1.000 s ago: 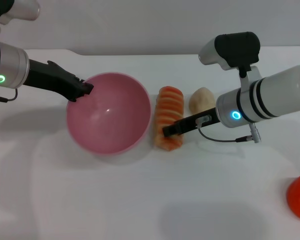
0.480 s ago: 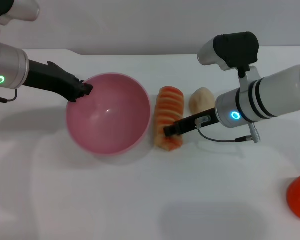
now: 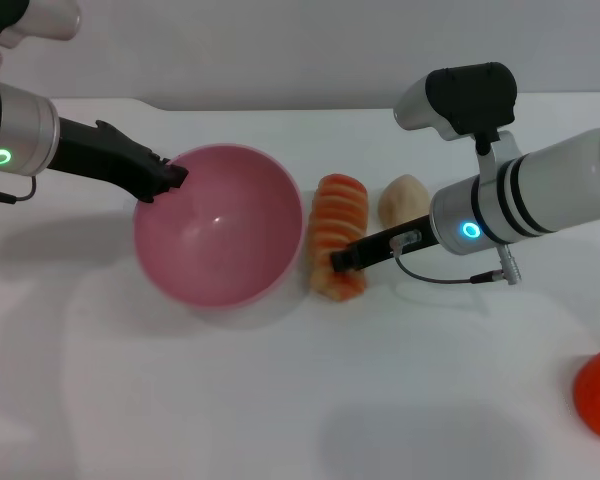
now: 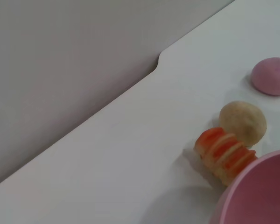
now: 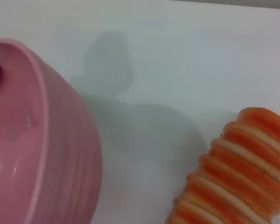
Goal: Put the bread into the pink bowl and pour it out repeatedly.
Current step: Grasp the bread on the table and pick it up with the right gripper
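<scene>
White tabletop: left claw pinches pink bowl rim; right claw is closing on bread.

red object cut off, bread partly covered

Head camera looked forward and down over the white table. Left wrist camera faced across it past the pink bowl; right wrist camera sat close, facing bowl and bread. All three shared both.
</scene>
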